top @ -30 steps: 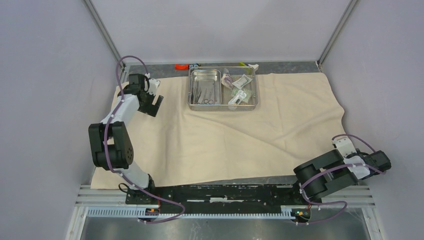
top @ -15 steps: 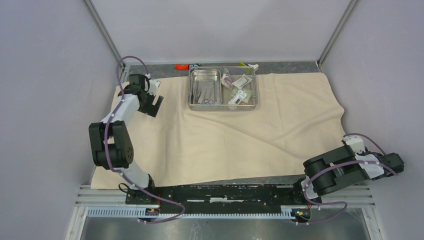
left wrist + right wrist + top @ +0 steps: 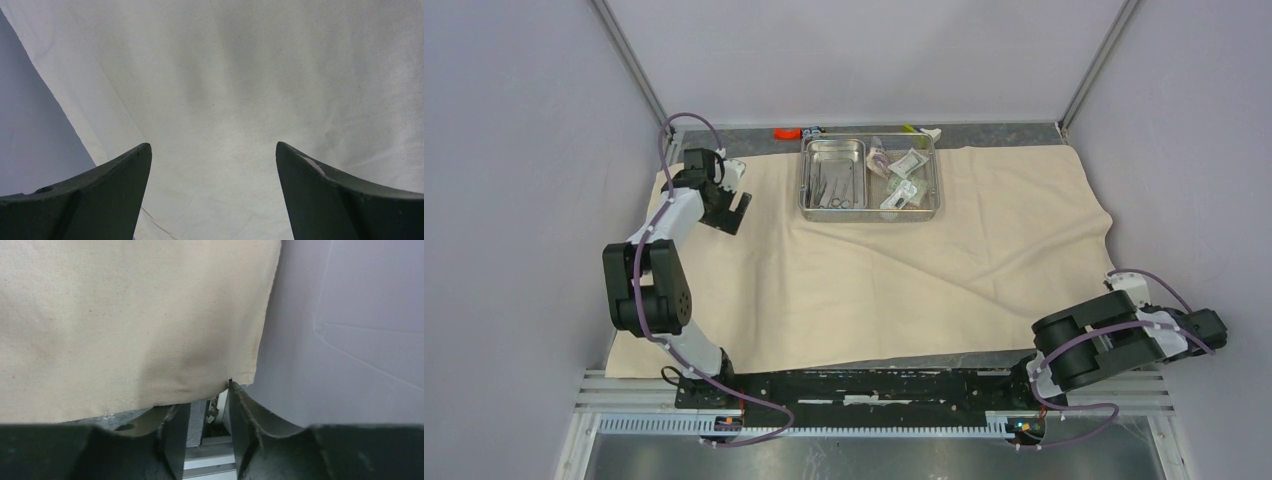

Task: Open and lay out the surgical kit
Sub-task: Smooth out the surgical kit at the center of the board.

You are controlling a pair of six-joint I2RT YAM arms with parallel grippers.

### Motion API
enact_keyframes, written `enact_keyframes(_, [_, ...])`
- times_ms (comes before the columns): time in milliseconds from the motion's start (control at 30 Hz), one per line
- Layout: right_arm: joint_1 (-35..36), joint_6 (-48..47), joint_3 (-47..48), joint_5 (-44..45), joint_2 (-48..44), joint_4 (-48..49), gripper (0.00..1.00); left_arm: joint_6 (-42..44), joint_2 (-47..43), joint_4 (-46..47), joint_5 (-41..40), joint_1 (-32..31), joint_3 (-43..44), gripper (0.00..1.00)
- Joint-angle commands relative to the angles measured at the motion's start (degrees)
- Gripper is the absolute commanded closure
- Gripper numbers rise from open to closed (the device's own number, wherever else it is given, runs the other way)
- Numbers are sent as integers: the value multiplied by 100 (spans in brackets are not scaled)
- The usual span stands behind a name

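Cloth wrap [image 3: 874,280] on table [image 3: 1004,131], lilac walls [image 3: 514,150]

Kit layout, seen from above: cloth wrap [image 3: 874,270] spread over table [image 3: 1004,131], steel tray [image 3: 871,215] on its far middle.
Inner tray [image 3: 834,153] sits in tray's L half w/ instruments [image 3: 832,190] in it; packets [image 3: 902,175] in R half. Small piece [image 3: 786,132] & small object [image 3: 924,131] lie behind tray, off the cloth. My left gripper [image 3: 729,212] is over cloth's far-L part; my right gripper [image 3: 205,400] at its near-R corner, by the edge.
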Motion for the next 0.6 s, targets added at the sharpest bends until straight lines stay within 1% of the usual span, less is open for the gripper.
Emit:
enact_keyframes(0, [15,-387,-291,-368,-254,401,63,18,49,78,56,-70,141,0])
enact_keyframes(233, [25,-783,-597,-406,-952,516,82,14,15,87,15,-82,81,0])
enact_keyframes(433, [25,-1207,-775,-141,-1713,622,100,17,-2,87,-14,-87,44,0])
enact_keyframes(567, [29,-1520,-758,88,-1932,586,100,35,-31,87,-23,-88,37,0])
